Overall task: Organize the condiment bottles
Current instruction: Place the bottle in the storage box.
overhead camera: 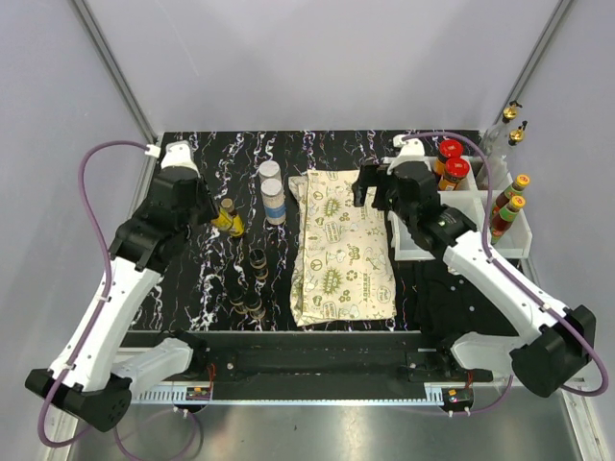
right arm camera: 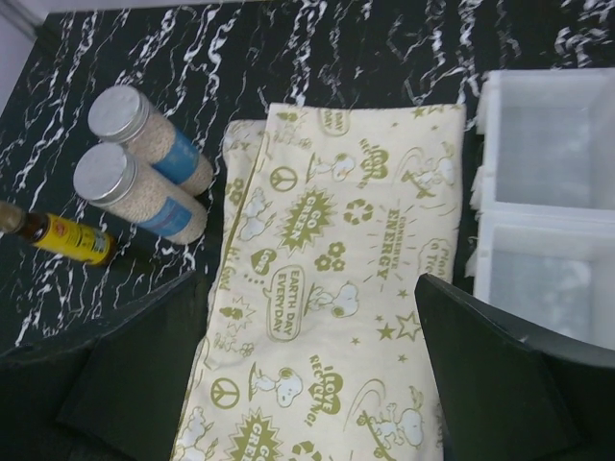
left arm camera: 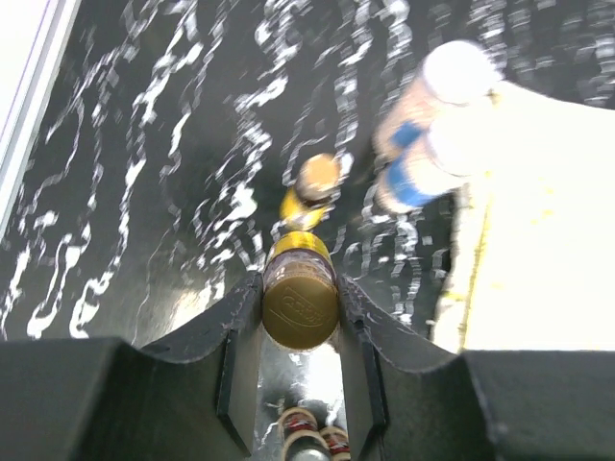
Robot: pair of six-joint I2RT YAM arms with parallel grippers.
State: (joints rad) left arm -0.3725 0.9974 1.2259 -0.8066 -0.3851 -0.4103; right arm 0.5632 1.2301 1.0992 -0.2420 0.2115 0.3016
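Note:
My left gripper (overhead camera: 215,213) (left arm camera: 300,284) is shut on a yellow-labelled bottle with a gold cap (left arm camera: 300,305), at the left middle of the table. Another slim yellow-labelled bottle (left arm camera: 314,181) (overhead camera: 231,219) (right arm camera: 60,236) stands just beyond it. Two clear white-capped bottles (overhead camera: 272,190) (right arm camera: 144,171) (left arm camera: 437,134) stand left of the cloth. Three small dark jars (overhead camera: 252,288) sit nearer the front, and they also show in the left wrist view (left arm camera: 306,440). My right gripper (overhead camera: 371,190) (right arm camera: 307,288) is open and empty above the cloth. Red-capped bottles (overhead camera: 452,161) and yellow-capped bottles (overhead camera: 512,197) stand in the bins.
A cream patterned cloth (overhead camera: 341,245) (right arm camera: 336,269) lies in the middle. White compartment bins (overhead camera: 423,245) (right arm camera: 548,221) stand at the right. Two tall gold-capped bottles (overhead camera: 513,123) sit in the bins at the far right. White walls enclose the black marbled table (overhead camera: 192,279).

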